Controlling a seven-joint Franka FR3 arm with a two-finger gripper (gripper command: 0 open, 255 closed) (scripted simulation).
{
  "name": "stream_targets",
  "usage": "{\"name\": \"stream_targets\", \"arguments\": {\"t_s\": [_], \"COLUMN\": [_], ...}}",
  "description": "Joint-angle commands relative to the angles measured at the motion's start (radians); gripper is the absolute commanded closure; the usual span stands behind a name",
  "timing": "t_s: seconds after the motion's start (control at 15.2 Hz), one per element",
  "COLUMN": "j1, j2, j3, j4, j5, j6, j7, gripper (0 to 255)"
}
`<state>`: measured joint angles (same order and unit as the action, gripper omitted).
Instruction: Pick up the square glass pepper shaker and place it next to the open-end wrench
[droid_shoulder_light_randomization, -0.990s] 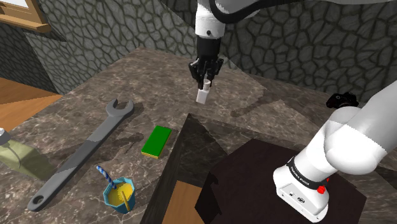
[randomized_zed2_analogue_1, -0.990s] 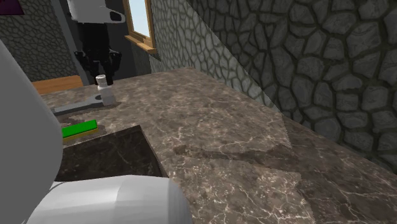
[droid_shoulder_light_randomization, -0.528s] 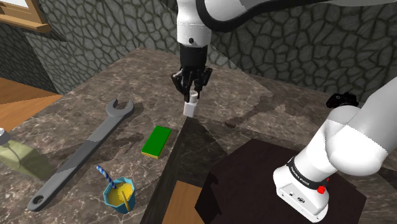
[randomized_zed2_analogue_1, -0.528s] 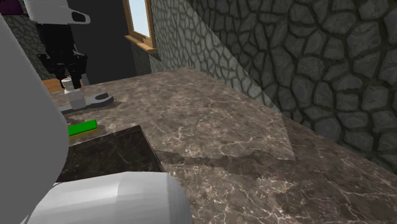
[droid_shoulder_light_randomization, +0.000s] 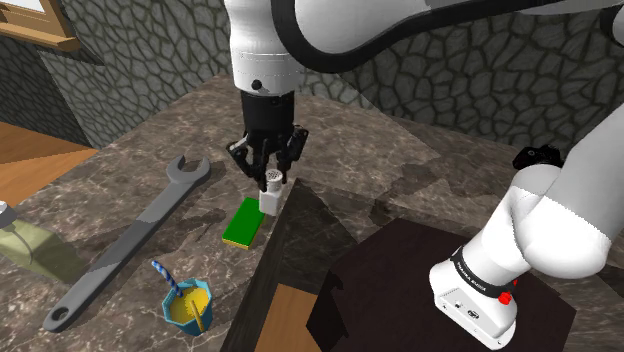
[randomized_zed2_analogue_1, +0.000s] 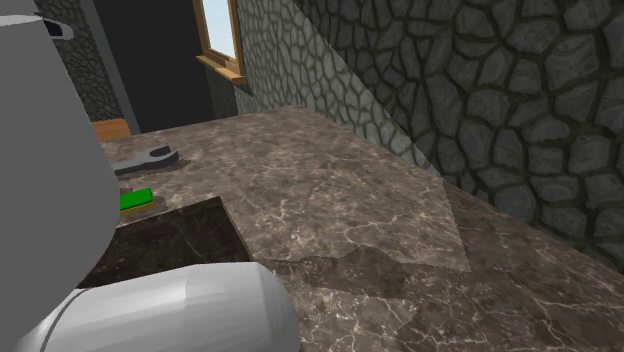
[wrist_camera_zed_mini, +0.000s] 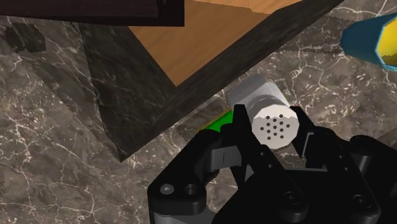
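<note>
We see the black gripper (droid_shoulder_light_randomization: 270, 178) closed around the perforated cap of the pepper shaker (droid_shoulder_light_randomization: 270, 203), a small pale square bottle that hangs upright between the fingers (wrist_camera_zed_mini: 240, 130). It sits over the inner edge of the dark marble counter (droid_shoulder_light_randomization: 130, 150), just beside the far end of a flat green block (droid_shoulder_light_randomization: 245, 221). The grey open-end wrench (droid_shoulder_light_randomization: 130, 240) lies further to the shoulder view's left, apart from the shaker, with a blue cup (droid_shoulder_light_randomization: 188, 303) near its handle.
</note>
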<state>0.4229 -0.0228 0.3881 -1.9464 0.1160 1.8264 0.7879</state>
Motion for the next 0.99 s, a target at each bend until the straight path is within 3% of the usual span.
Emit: {"name": "stream_targets", "arguments": {"t_s": [0.0, 0.53, 0.92], "j1": [0.022, 0.144, 0.145], "j2": [0.039, 0.233, 0.247], "j3": [0.024, 0.105, 0.101], "j4": [0.046, 0.264, 0.201], "j5": [-0.01, -0.089, -0.095], "j6": [-0.004, -0.028, 0.048], "j7": [0.053, 0.273, 0.27], "gripper": [255, 255, 255]}}
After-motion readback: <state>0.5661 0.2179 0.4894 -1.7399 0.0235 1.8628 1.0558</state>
